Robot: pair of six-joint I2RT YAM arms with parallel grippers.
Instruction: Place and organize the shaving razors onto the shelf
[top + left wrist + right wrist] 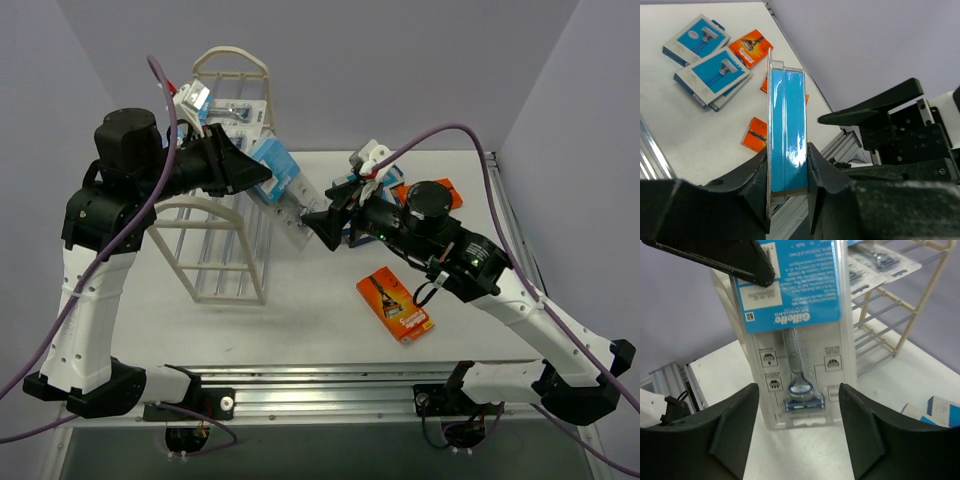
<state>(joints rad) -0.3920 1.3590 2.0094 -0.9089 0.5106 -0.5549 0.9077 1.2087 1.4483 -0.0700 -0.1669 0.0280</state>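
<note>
Left fingers (pixel 752 175) were clamped on the blue razor pack (pixel 787 130), up in the air by the shelf (pixel 230 297); right fingers (pixel 735 425) stood apart around its bottom end, gripping nothing. Handover step by the look of it, next it'd need swinging onto a tier.

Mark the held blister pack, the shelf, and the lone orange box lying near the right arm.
blister pack (pixel 796 347), right wrist view, clear front over the razor handle.
shelf (pixel 228 297), top view, base bar of near end frame.
orange box (pixel 395 306), top view, middle of its face.
</note>
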